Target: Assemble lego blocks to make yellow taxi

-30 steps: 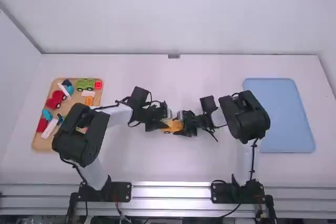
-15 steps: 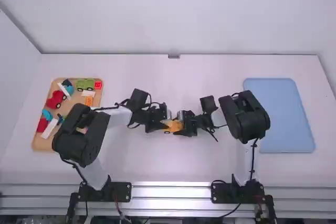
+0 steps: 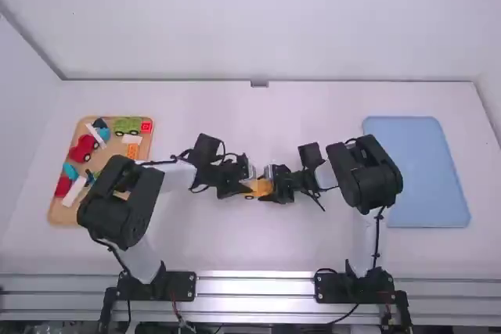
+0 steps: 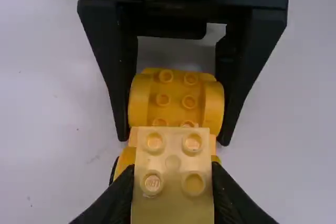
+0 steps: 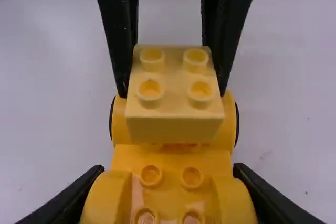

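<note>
In the middle of the table (image 3: pixel 258 248), the left gripper (image 3: pixel 245 182) has its fingers closed on the sides of a pale yellow block (image 5: pixel 175 127) (four studs on top). The right gripper (image 3: pixel 272 183) grips a yellow car base (image 5: pixel 170 157) by its studded, round-sided end. The block sits over the base's wheeled end, though whether the two touch is hard to judge from these angles.
</note>
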Tool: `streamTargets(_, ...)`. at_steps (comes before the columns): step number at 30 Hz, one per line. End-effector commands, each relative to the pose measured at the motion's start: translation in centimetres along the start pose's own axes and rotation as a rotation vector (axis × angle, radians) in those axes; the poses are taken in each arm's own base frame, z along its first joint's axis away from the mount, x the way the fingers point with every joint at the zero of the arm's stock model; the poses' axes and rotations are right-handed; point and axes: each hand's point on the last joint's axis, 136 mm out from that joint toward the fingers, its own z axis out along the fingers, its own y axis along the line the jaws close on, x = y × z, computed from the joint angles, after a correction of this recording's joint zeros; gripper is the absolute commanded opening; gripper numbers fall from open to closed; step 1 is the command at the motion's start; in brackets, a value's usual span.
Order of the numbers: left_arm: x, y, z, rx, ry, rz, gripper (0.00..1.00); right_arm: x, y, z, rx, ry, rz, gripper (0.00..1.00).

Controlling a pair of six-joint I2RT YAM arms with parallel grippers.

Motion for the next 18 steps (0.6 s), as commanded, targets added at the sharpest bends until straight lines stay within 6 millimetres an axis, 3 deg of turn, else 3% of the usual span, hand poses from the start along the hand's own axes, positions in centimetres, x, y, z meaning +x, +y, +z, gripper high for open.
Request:
streamTargets(1,0.28,-0.58,-0.09,0.004,0.011,-0.015,0.04,1.18,0.24,0.12,0.010,0.046,0.005,0.56)
streamTargets(4,0.28,-0.61,-0.07,0.006,0.011,-0.015,0.06,1.18,0.21,0.10,0.011,0.046,0.005,0.56)
streamTargets(10,0.31,-0.58,-0.06,0.004,0.013,-0.015,0.26,1.19,0.22,0.10,0.011,0.046,0.005,0.56)
streamTargets(18,0.32,-0.32,-0.18,-0.005,0.010,-0.015,0.45,1.19,0.24,0.10,0.010,0.046,0.006,0.56)
